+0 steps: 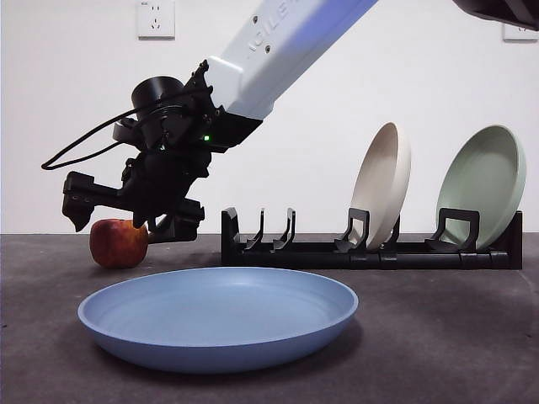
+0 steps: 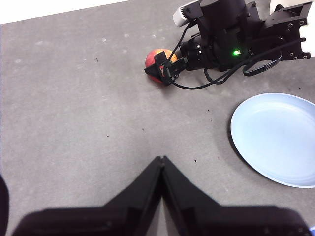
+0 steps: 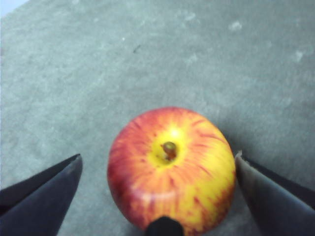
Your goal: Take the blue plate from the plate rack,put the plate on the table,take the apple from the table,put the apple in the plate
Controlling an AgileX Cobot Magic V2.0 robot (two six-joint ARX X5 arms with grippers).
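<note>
Now apple [image 3: 171, 169] between spread jaws of right end effector [image 3: 157, 167], untouched.

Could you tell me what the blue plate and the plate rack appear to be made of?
The blue plate looks like matte plastic or a similar composite: even light-blue colour, soft sheen, no glaze glare. The plate rack looks like moulded black plastic, slightly glossy, with smooth curved holders. Neither material can be confirmed from looks alone.

The dark grey table [image 1: 438, 337] carries the blue plate [image 1: 218, 317], the apple [image 1: 117, 243] and the plate rack [image 1: 370, 250].
</note>
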